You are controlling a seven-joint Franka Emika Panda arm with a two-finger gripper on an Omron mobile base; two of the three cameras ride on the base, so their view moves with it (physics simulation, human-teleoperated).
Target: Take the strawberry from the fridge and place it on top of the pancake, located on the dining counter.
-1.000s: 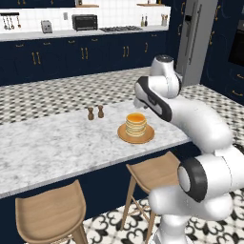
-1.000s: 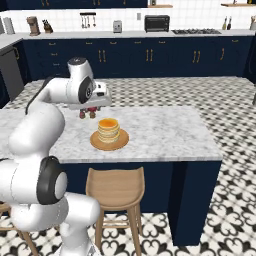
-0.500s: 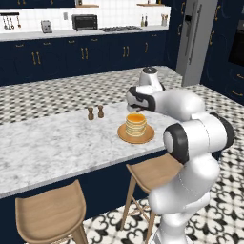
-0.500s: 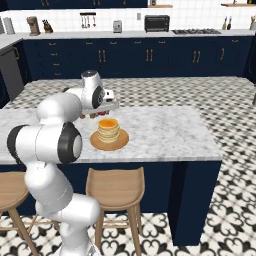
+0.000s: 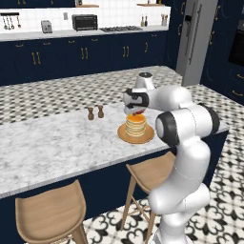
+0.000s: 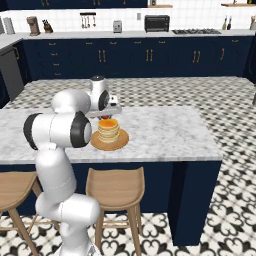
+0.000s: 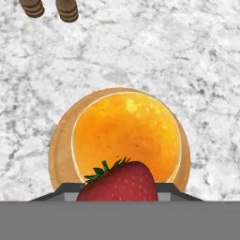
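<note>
The robot's hand (image 5: pixel 136 111) gripped the small bright red strawberry (image 7: pixel 118 182) directly above the stack of round golden-brown pancake (image 7: pixel 125 136) on its tan wooden plate (image 7: pixel 58 154). Below lay the white-grey marbled counter (image 7: pixel 187 61). Released near the stack's edge, the rounded fruit might have rolled off.

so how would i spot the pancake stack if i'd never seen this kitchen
Find the long marbled counter with wooden stools tucked under it. Near its middle sits a round wooden plate, and the golden pancake stack is on that. Unlike the two small brown shakers nearby, it is wide, layered and orange on top.
</note>
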